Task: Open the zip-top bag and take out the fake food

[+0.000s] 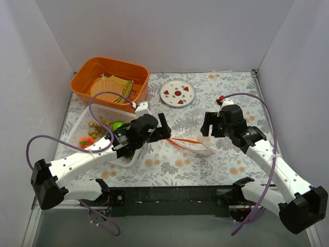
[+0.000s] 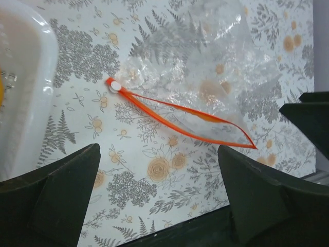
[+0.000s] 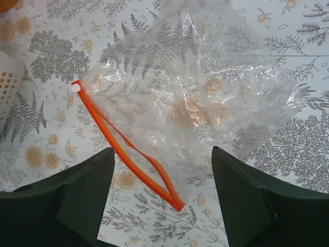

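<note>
Patterned tablecloth (image 1: 169, 165) holds the empty zip-top bag (image 1: 194, 145); fake food (image 1: 98, 128) fills basket (image 1: 110, 111).

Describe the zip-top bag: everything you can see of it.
The zip-top bag is clear, crinkled plastic with an orange zip strip ending in a white tab. Its mouth gapes slightly; nothing shows inside. It lies flat on the floral tablecloth between the left gripper and right gripper, both open, held by neither.

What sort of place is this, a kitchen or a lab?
Probably a robot test booth: plain white walls box in the table, left arm and right arm are bolted at its edge, and toy food sits in a basket.
</note>
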`<state>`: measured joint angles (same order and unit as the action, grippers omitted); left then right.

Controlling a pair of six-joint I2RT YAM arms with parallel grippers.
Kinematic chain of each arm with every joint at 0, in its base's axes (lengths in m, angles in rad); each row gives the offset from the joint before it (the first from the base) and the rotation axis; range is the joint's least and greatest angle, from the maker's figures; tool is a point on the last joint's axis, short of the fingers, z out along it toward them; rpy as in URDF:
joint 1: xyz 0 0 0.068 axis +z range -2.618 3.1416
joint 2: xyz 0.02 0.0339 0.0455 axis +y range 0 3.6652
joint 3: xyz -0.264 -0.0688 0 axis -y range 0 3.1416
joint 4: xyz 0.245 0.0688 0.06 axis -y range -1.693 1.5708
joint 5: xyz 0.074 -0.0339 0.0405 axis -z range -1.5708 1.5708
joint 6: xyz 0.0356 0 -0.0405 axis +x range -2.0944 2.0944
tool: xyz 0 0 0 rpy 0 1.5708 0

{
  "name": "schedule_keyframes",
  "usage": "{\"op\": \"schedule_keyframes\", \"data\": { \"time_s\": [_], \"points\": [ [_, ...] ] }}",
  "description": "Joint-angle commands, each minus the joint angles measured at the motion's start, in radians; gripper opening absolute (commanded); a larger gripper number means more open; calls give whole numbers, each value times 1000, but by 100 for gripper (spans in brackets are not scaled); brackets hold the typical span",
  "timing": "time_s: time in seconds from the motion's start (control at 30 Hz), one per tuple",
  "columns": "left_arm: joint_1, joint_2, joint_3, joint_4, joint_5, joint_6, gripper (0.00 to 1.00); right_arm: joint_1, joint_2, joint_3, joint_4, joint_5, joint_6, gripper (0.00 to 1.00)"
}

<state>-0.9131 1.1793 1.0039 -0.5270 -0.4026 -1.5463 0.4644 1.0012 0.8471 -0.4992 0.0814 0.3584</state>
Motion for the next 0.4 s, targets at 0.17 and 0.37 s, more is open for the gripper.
{"op": "schedule_keyframes", "data": {
  "time_s": [0.17, 0.37],
  "points": [
    [-104, -30, -83, 154, -70, 11, 98, -3, -136, -48, 39, 43, 39, 84],
    [-104, -73, -116, 199, -87, 60, 98, -3, -157, -80, 66, 52, 56, 84]
  ]
}}
